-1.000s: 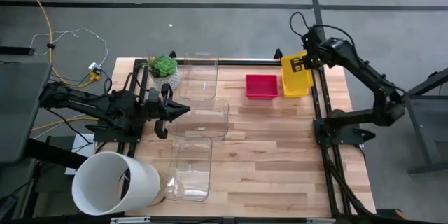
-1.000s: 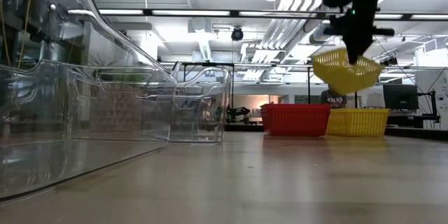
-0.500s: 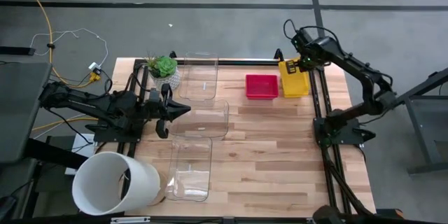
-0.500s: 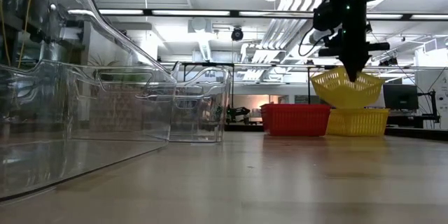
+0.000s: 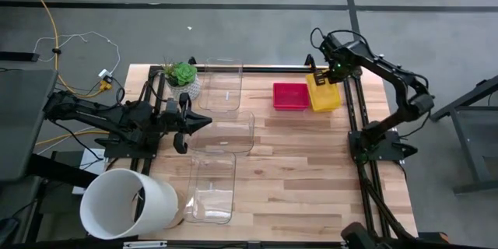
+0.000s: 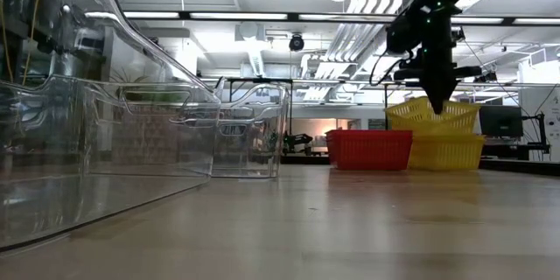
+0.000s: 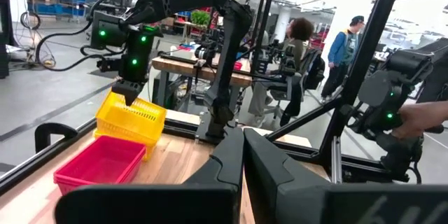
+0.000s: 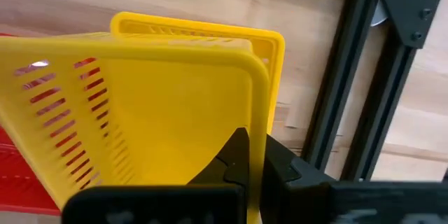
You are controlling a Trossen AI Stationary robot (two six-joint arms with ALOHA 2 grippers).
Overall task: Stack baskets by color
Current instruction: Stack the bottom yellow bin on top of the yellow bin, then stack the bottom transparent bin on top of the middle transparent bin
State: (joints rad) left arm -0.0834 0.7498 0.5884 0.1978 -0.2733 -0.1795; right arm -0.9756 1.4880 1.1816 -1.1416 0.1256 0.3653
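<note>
item: right tool (image 6: 437,105), clenched on upper yellow basket (image 6: 433,115), half nested in lower yellow basket (image 6: 446,152); square edges, seat flat, then release. left tool (image 5: 204,122) clenched, idle.

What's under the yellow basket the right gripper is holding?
A second yellow basket lies under the held basket, on the table beside the red basket. Right gripper pinches the rim. Full nesting can't be seen.
</note>
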